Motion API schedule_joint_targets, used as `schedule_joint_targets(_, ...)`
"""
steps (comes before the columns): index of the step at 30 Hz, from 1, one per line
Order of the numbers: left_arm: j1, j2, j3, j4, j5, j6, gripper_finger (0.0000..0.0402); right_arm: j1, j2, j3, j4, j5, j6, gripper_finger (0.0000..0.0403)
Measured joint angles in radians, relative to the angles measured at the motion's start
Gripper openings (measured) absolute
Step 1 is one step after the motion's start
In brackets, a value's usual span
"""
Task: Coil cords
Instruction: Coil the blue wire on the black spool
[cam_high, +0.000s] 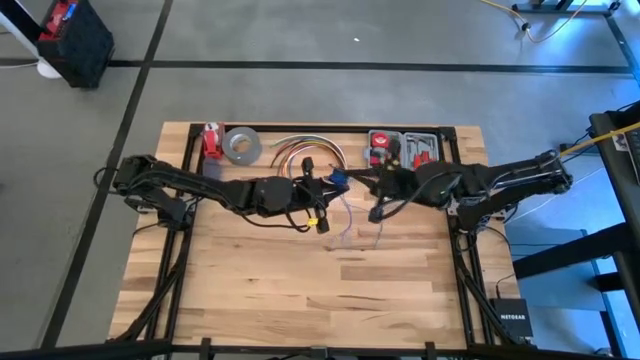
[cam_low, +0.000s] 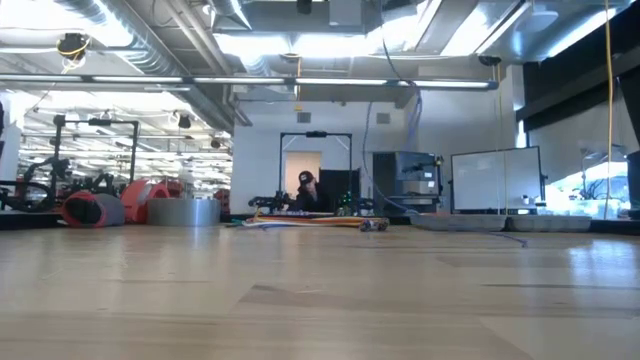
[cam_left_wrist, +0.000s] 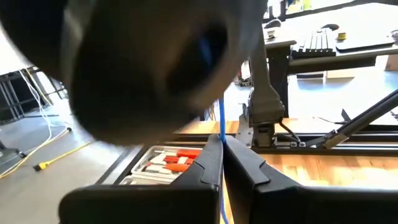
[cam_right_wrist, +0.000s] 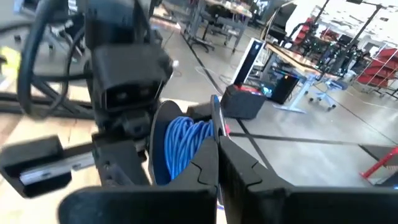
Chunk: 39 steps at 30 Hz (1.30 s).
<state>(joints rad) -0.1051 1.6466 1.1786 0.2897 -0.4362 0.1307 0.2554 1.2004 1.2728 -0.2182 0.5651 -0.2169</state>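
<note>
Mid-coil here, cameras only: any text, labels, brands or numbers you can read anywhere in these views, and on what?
"NETGEAR": white letters on the black box on the table's near right corner, high view.
Red tool case: any labels too small to read.
Tape roll: no print visible.
Monitors in the low view: nothing legible.
Wrist views: no text readable.
</note>
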Motion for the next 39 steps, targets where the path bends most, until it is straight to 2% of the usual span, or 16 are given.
schedule_joint_targets(5, 0.001, 0.004, -0.004, -0.008, -0.005, -0.005, 0.0, 0.0, -0.042, 0.02, 0.003, -0.011, 0.001, 0.0001)
schedule_joint_targets(22, 0.006, 0.093, -0.006, -0.014, -0.012, -0.017, 0.0, 0.0, -0.049, 0.139, -0.004, -0.042, -0.045, 0.0001)
schedule_joint_targets(31, 0.011, 0.094, -0.007, -0.1, -0.012, -0.039, 0.0, 0.0, -0.049, 0.145, -0.005, -0.042, -0.05, 0.0001)
schedule_joint_targets(39, 0.012, 0.13, -0.005, -0.154, -0.012, -0.052, 0.0, 0.0, -0.049, 0.21, -0.025, -0.053, -0.076, 0.0001)
